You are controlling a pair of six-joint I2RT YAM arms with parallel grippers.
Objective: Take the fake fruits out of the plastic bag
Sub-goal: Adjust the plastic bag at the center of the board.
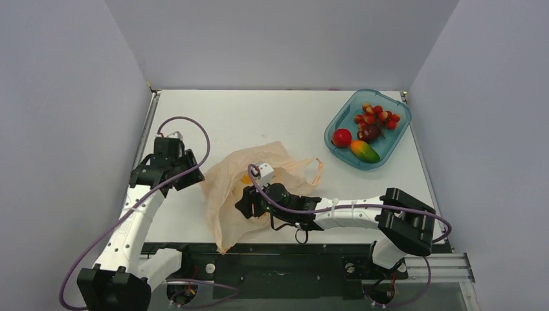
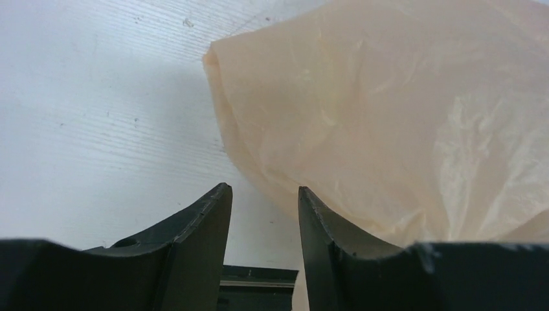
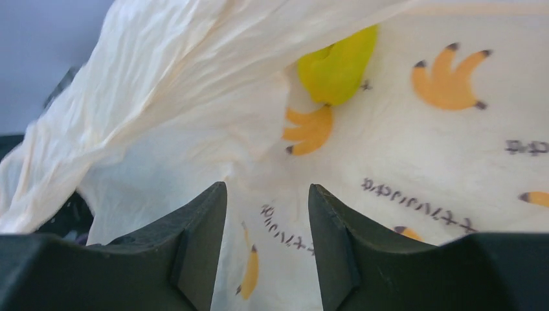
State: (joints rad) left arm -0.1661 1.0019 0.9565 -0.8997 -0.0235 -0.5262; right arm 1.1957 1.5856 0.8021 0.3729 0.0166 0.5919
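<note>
The plastic bag (image 1: 223, 194) lies crumpled on the table between the arms, pale orange with banana prints. My right gripper (image 1: 245, 205) reaches inside it from the right. In the right wrist view its jaws (image 3: 267, 188) stand open over the printed bag film (image 3: 194, 103) with nothing between them. A yellow-green fruit (image 3: 336, 68) lies ahead, partly under a fold. My left gripper (image 2: 264, 189) is open and empty at the bag's left edge (image 2: 388, 116), its right finger (image 2: 324, 233) close to the film. Other fake fruits lie in the tub: berry cluster (image 1: 377, 115), red ball (image 1: 342, 137), maroon fruit (image 1: 369, 133), mango (image 1: 364, 151).
A teal translucent tub (image 1: 396, 138) stands at the back right of the white table (image 1: 259, 116). Grey walls close in on three sides. The bag's loop handle (image 1: 316, 170) points toward the tub. The table's near edge runs just below the bag.
</note>
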